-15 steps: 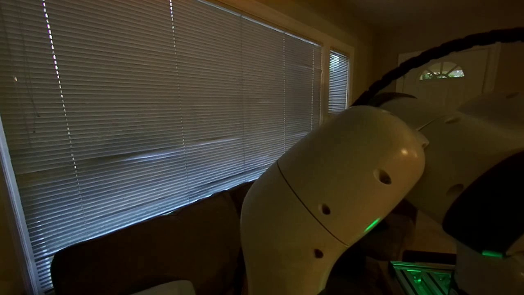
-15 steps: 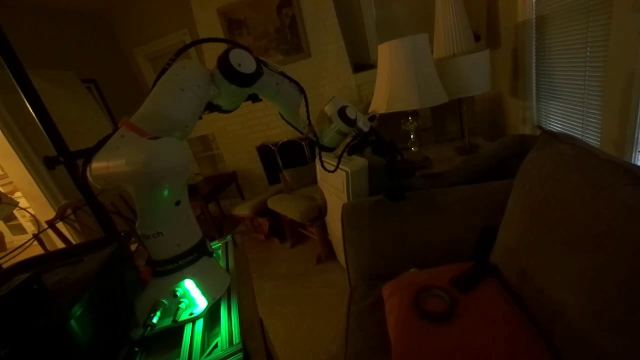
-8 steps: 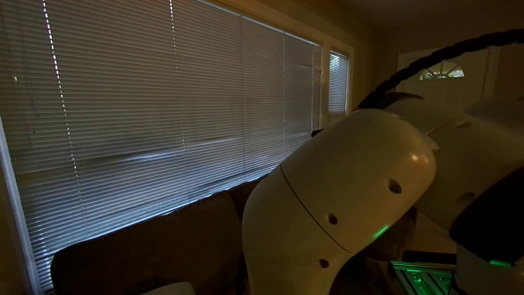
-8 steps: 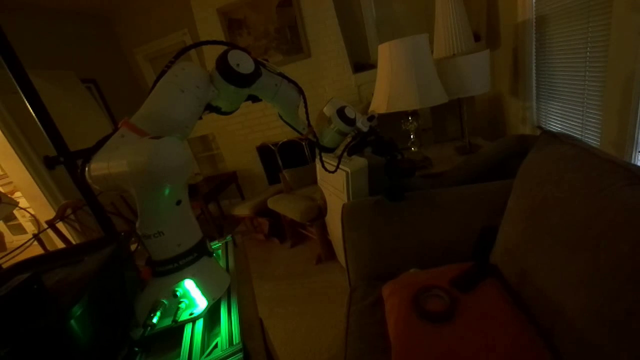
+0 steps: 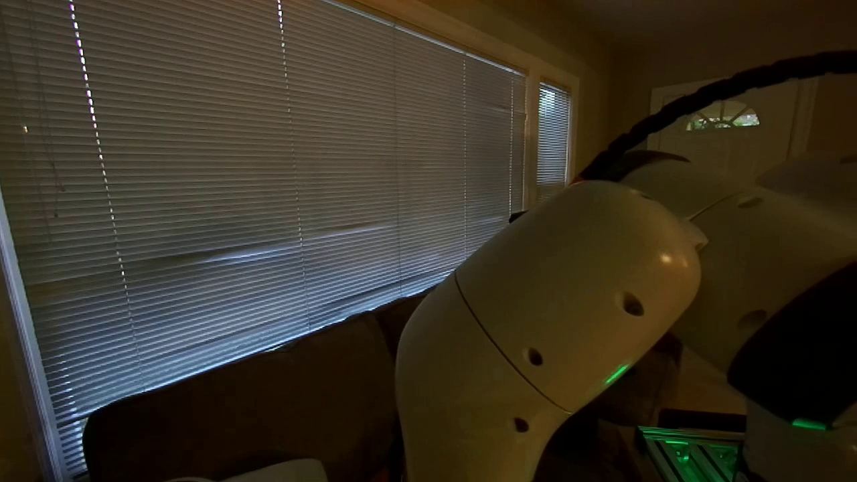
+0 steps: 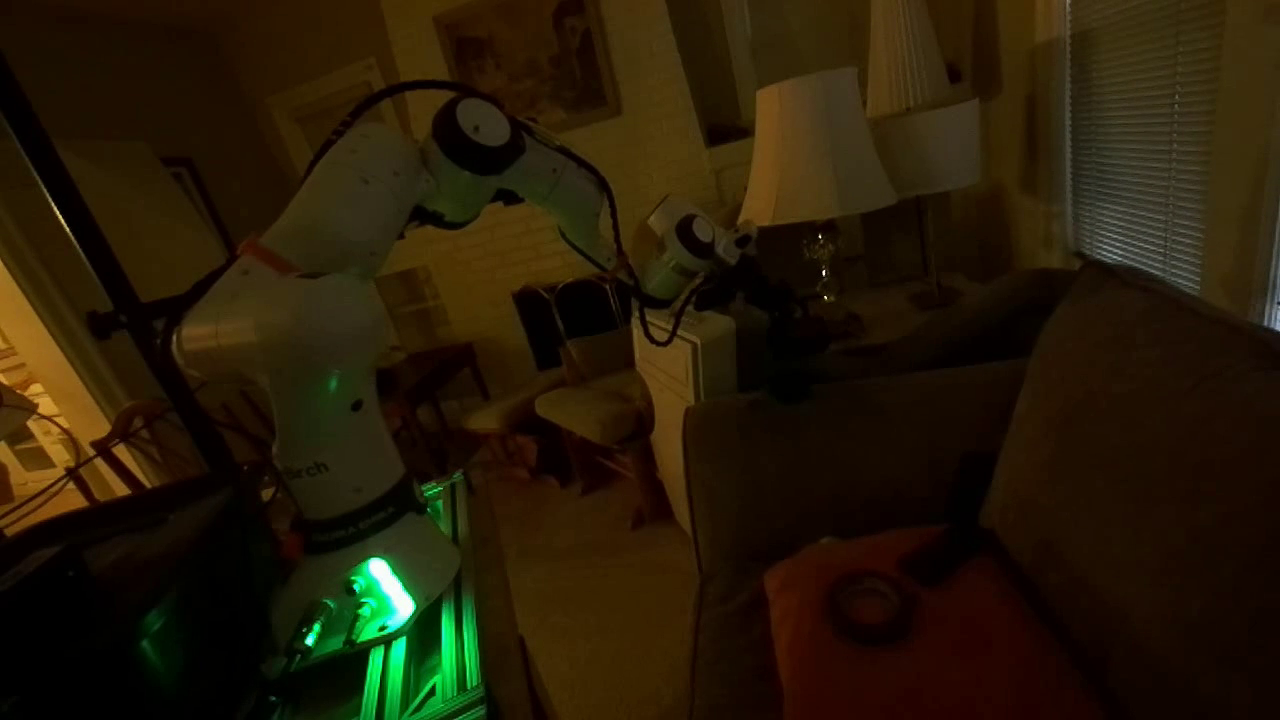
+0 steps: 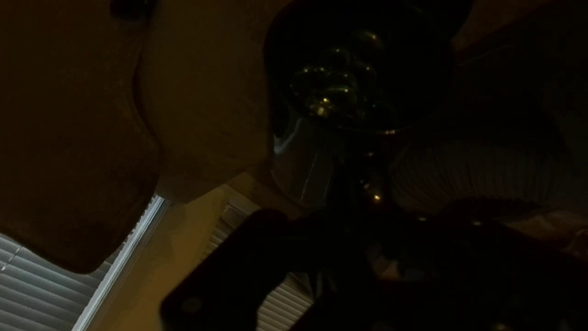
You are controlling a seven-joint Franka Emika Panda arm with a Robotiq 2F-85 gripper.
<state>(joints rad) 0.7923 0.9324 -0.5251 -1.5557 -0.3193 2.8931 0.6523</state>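
In the wrist view my gripper [image 7: 363, 220] is a near-black silhouette at the bottom. Its fingers seem to close on the narrow neck of a dark glossy thing [image 7: 340, 87], whose round head shows gold glints. Too dark to tell what it is. In an exterior view my gripper [image 6: 790, 315] is a dark shape above the grey-brown sofa's arm [image 6: 830, 440], beside a white cabinet [image 6: 700, 360] and in front of a lamp with a white shade [image 6: 820, 150]. The sofa [image 7: 202, 92] also shows upper left in the wrist view, a pleated lampshade [image 7: 473, 174] at right.
An orange cushion [image 6: 900, 680] with a dark ring [image 6: 870, 607] on it lies on the sofa seat. More lampshades [image 6: 925, 145] stand behind the lamp. Chairs [image 6: 600, 410] stand left of the cabinet. Window blinds [image 5: 268, 167] rise behind the sofa; the arm [image 5: 549, 288] fills that view's right.
The arm's near link has dropped slightly in an exterior view. The dark gripper and what it holds have shifted or turned slightly over the sofa arm. The grip looks the same.
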